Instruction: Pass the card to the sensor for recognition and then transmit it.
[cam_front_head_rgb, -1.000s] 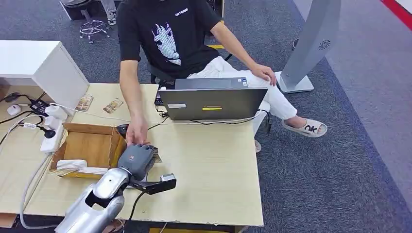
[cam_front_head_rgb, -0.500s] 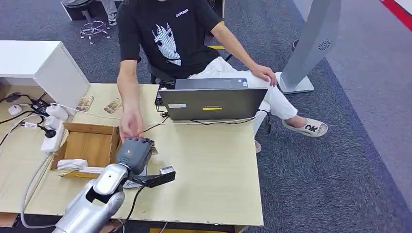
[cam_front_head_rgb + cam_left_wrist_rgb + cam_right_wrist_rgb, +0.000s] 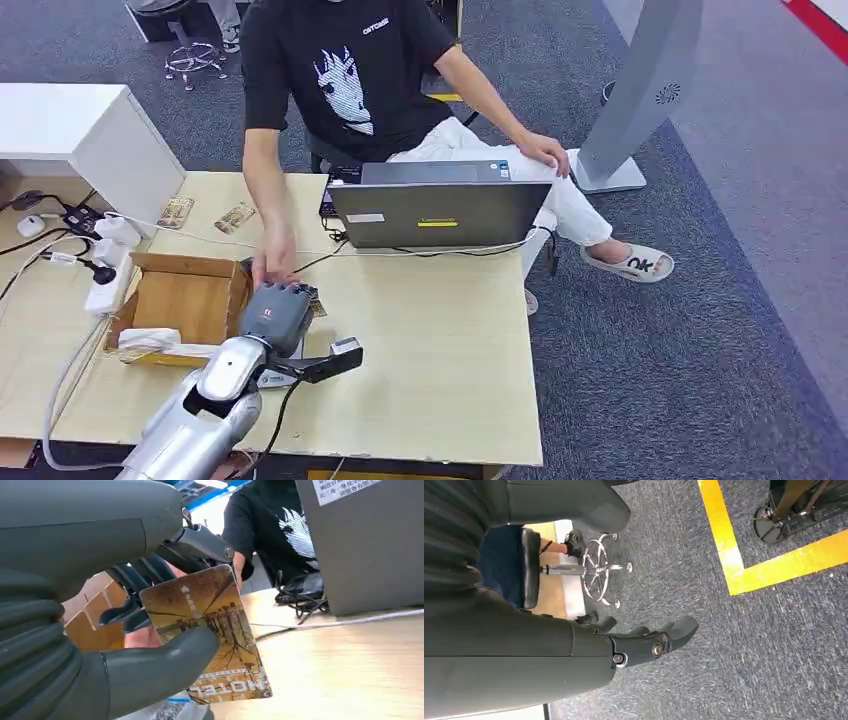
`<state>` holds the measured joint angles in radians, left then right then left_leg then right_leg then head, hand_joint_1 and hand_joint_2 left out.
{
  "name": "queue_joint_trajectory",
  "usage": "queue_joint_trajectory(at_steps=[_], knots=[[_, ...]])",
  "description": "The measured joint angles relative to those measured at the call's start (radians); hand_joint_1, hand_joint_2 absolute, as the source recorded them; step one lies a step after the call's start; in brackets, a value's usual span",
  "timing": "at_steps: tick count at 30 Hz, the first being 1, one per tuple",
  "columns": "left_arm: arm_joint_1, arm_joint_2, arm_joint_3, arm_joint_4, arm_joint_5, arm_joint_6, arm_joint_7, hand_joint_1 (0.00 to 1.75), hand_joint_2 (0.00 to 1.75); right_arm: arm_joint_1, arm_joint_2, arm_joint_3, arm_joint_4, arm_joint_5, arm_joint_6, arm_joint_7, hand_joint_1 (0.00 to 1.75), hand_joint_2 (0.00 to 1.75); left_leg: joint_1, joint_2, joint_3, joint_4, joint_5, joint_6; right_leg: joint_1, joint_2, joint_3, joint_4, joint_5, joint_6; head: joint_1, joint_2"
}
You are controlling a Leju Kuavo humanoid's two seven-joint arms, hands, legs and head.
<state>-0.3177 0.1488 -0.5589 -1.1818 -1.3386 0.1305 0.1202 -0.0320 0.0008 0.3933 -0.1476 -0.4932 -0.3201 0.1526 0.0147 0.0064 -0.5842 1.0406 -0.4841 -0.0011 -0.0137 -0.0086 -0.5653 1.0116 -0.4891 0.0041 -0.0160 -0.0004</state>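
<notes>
the left hand (image 3: 274, 315) holds the brown card (image 3: 210, 630) by the cardboard box (image 3: 185, 300), near a person's hand (image 3: 268, 268), and the right hand (image 3: 644, 642) is empty with its fingers apart.

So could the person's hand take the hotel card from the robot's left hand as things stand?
Probably yes. The person's hand sits right beside the left hand, and the hotel card, held under the thumb, has its far end sticking out free.
</notes>
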Motion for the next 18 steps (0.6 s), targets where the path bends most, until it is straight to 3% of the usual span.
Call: queue_joint_trajectory(at_steps=[7,11,18], knots=[[0.022,0.006,0.011,-0.026,0.013,-0.055,-0.021,1.75,1.75,0.001,0.000,0.000,0.000,-0.019,-0.002,-0.002,0.00,1.75,0.000,0.000,-0.001,0.000,0.000,0.000,0.000,0.000,-0.001,0.000,0.000,0.000,0.000,0.000],[0.049,0.032,0.011,-0.055,0.057,-0.104,-0.051,1.75,1.75,0.002,0.000,0.000,0.000,-0.030,-0.008,-0.003,0.00,1.75,0.000,0.000,-0.001,0.000,0.000,0.000,0.000,0.001,-0.002,0.000,0.000,0.000,0.000,0.000],[0.078,0.064,0.011,-0.085,0.068,-0.114,-0.051,1.75,1.75,0.004,0.000,0.000,0.000,-0.032,-0.012,-0.003,0.00,1.75,0.000,0.000,-0.002,0.000,0.000,0.000,0.000,0.000,-0.002,0.000,0.000,0.000,0.000,0.000]])
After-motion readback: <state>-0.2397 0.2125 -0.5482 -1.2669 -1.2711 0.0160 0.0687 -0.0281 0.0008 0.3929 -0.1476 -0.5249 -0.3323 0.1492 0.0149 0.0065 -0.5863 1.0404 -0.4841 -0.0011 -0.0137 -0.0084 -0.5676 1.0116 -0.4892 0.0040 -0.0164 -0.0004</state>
